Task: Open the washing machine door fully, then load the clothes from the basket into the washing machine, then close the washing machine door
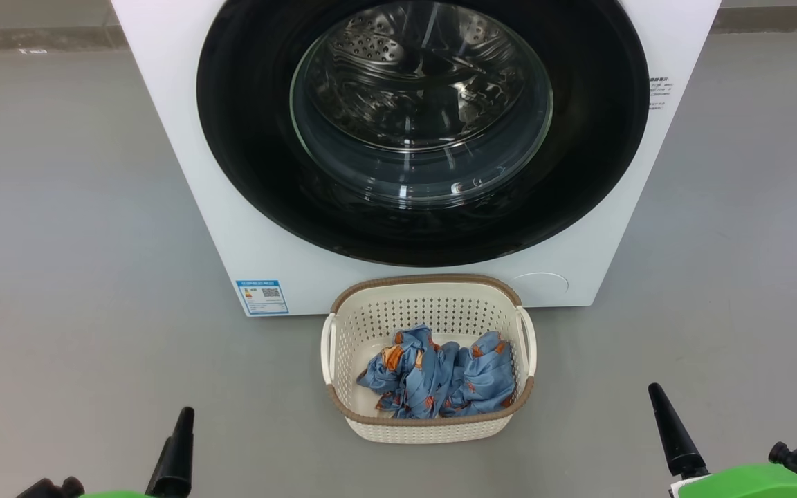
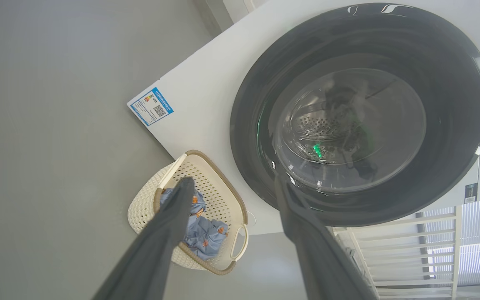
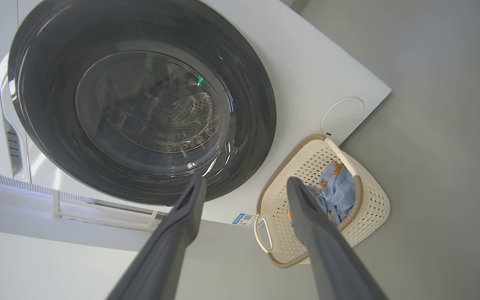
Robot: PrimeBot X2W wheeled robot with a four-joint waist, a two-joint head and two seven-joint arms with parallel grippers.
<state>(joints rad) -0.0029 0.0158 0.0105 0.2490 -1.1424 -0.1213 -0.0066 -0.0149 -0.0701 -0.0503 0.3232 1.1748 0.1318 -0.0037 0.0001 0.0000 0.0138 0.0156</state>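
Straight ahead beyond the basket (image 1: pixel 426 280), the washing machine door (image 1: pixel 423 131) stands shut, roughly midway between my left pincer (image 2: pixel 232 180) and right pincer (image 3: pixel 245 180), both wide open and empty.

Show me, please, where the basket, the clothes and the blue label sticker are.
basket (image 1: pixel 433 429): head view, on its front perforated wall.
clothes (image 1: pixel 440 377): head view, on the middle of the crumpled fabric.
blue label sticker (image 1: pixel 262 297): head view, on its centre.

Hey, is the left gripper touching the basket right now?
Apart. The left gripper hangs open; the head view shows bare floor between its finger and the basket.
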